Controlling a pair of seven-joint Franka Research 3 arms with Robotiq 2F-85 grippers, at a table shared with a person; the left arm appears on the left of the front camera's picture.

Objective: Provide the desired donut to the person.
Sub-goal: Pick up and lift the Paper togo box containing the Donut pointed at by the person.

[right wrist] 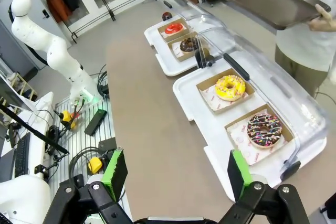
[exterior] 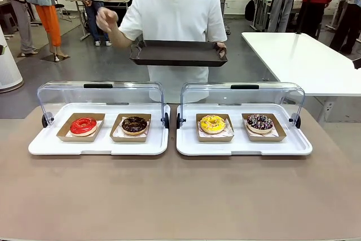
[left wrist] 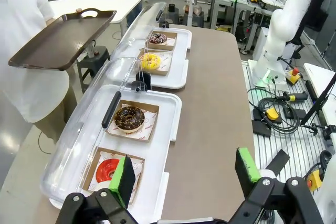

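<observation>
Left gripper spread wide, empty; tray ahead: red donut closest, chocolate donut beyond. Right gripper same; sprinkled donut closest, yellow donut beyond.

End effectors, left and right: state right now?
Left end effector: open, holding nothing.
Right end effector: open, holding nothing.

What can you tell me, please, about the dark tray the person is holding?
The tray is dark brown, rectangular, plastic-looking, with a raised rim and a cut-out handle at each end. It is empty, held roughly level beyond the table's far edge. One hand grips its end; the other hand is raised, off it.
</observation>
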